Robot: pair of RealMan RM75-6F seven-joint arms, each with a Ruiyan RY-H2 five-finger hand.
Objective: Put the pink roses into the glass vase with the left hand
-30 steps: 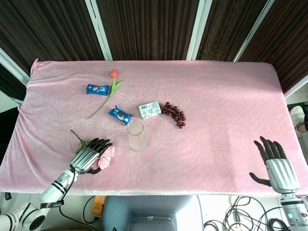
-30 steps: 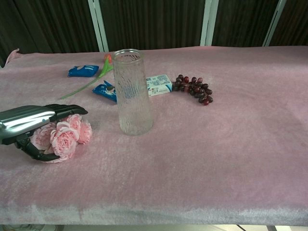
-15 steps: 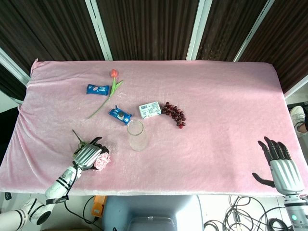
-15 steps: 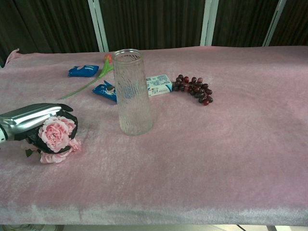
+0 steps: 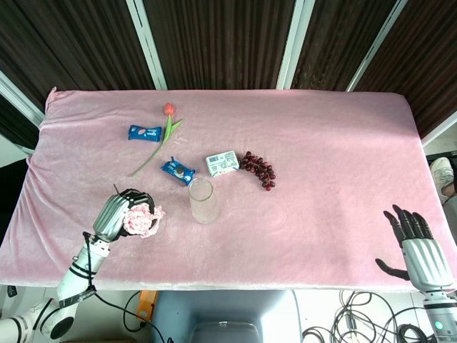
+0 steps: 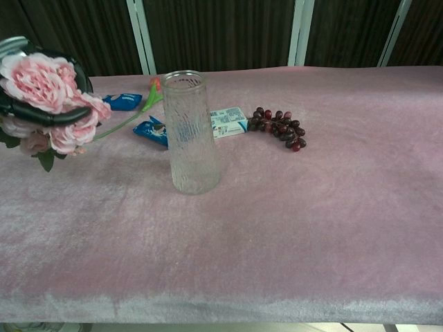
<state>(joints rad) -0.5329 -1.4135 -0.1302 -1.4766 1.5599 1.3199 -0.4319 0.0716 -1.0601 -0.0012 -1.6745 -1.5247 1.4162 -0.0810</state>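
Observation:
My left hand [image 5: 118,212] grips the bunch of pink roses [image 5: 141,219] and holds it raised above the table, to the left of the glass vase [image 5: 203,199]. In the chest view the roses [image 6: 48,97] hang high at the left edge, blooms facing the camera, with the dark fingers [image 6: 41,114] wrapped around them. There the ribbed glass vase [image 6: 190,131] stands upright and empty on the pink cloth. My right hand [image 5: 416,245] is open near the table's front right corner, fingers spread, holding nothing.
Behind the vase lie a blue snack packet [image 5: 178,171], a small white box [image 5: 222,163] and a bunch of dark grapes [image 5: 258,168]. Further back left are another blue packet [image 5: 145,132] and a red tulip [image 5: 166,123] on a long stem.
My left hand closed around the roses and lifted them off the cloth, bringing them up. The right hand barely moved.

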